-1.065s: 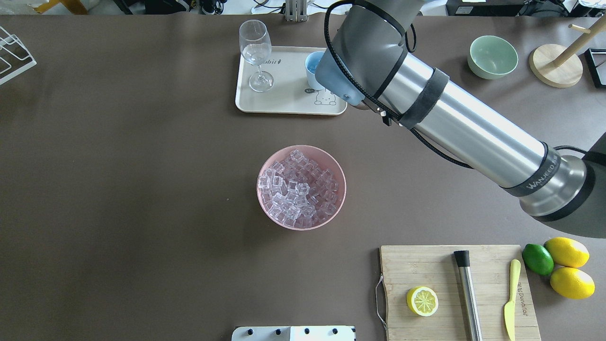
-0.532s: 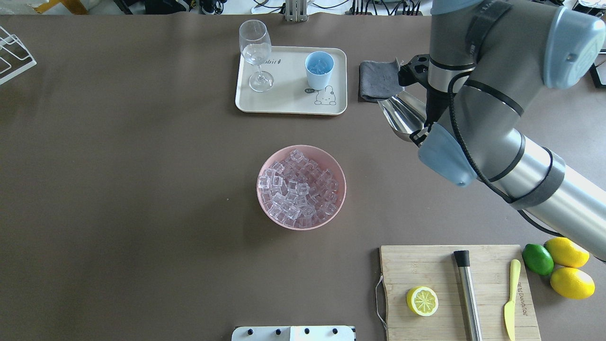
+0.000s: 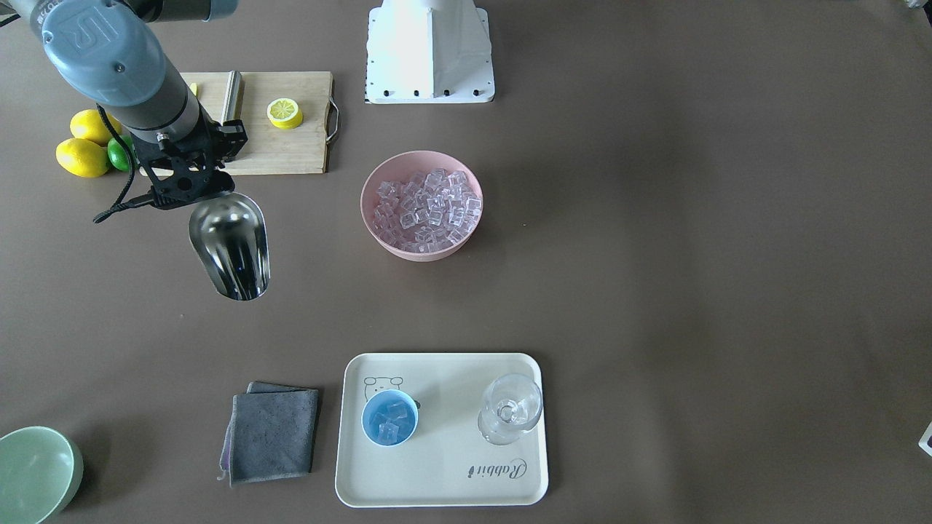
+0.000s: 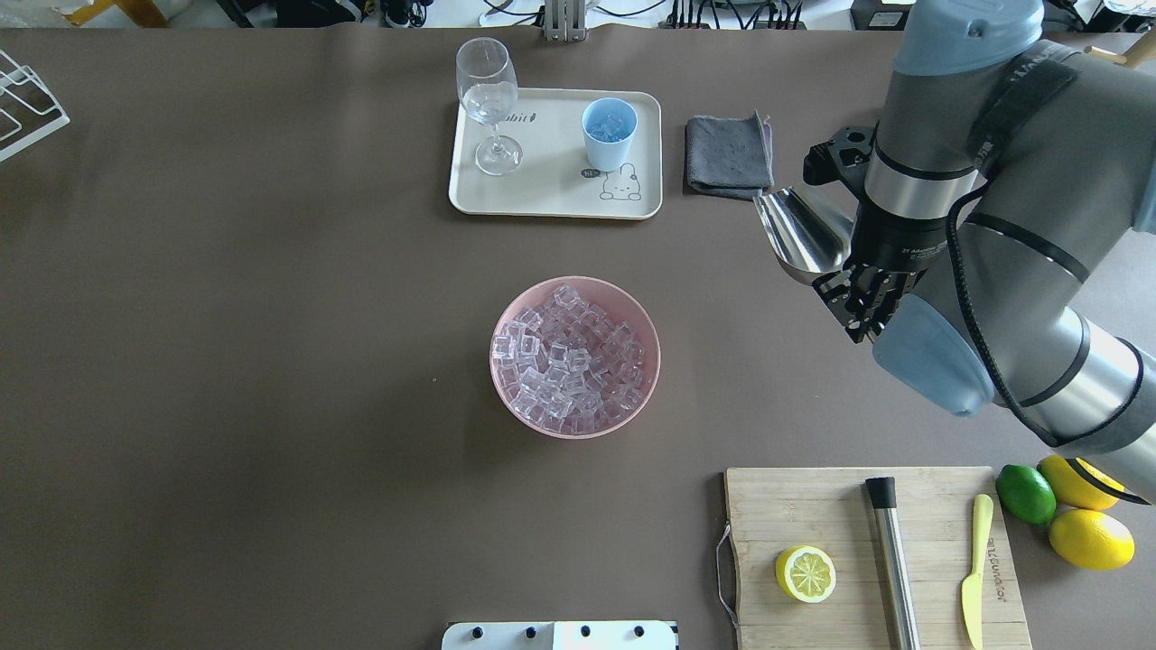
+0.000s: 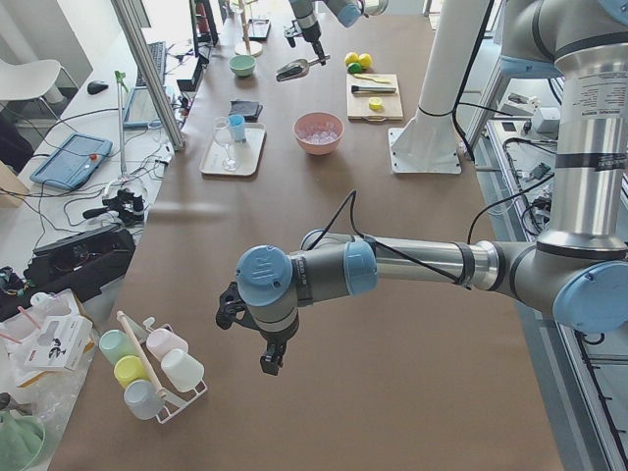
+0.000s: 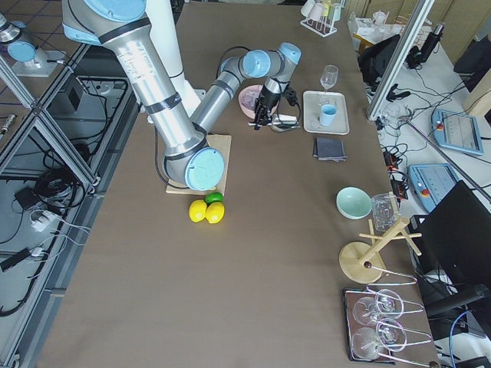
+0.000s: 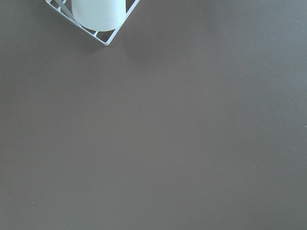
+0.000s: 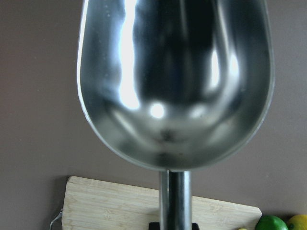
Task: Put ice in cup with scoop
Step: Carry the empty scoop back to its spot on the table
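Note:
The steel scoop (image 3: 229, 244) is empty and held level above bare table, its trough pointing away from the robot; it also shows in the overhead view (image 4: 804, 235) and fills the right wrist view (image 8: 175, 81). My right gripper (image 3: 191, 175) is shut on its handle. The light-blue cup (image 3: 389, 417) stands on the cream tray (image 3: 437, 480), well clear of the scoop, with a few ice cubes inside. More ice (image 3: 426, 207) fills a pink bowl (image 4: 494, 361) at mid-table. My left gripper (image 5: 270, 358) shows only in the exterior left view, close up; I cannot tell its state.
A stemmed glass (image 3: 510, 415) shares the tray. A grey cloth (image 3: 271, 433) lies beside the tray, a green bowl (image 3: 33, 473) farther out. A cutting board (image 4: 813, 506) holds a lemon half, a steel rod and a yellow knife; lemons and a lime (image 4: 1025, 494) lie beside it.
My right arm has swung away from over the tray, to the right and back toward the robot, carrying the empty scoop. The cup, covered before, is now in plain sight.

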Controlling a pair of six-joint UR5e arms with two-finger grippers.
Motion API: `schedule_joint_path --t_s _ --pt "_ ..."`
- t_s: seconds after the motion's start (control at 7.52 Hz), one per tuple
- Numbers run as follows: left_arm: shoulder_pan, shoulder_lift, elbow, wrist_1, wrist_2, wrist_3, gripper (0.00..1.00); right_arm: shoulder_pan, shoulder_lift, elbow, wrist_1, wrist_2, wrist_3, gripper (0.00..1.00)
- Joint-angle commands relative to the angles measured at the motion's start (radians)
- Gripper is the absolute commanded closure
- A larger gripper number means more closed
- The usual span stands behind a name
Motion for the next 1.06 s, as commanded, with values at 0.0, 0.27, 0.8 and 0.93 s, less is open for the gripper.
schedule_joint_path --t_s 0.0,0.27,0.8,0.93 --pt "0.000 0.000 0.001 0.000 -0.016 0.000 0.02 0.000 -0.066 0.060 0.125 -0.011 0.474 1.00" --pt "0.000 0.000 0.008 0.000 -0.017 0.000 0.02 -0.016 -0.169 0.043 0.300 0.000 0.488 1.00" --pt "0.000 0.000 0.009 0.000 -0.017 0.000 0.02 -0.134 -0.261 -0.030 0.483 -0.006 0.548 1.00" --pt "0.000 0.000 0.011 0.000 -0.017 0.000 0.02 -0.143 -0.278 -0.055 0.531 -0.003 0.551 1.00"
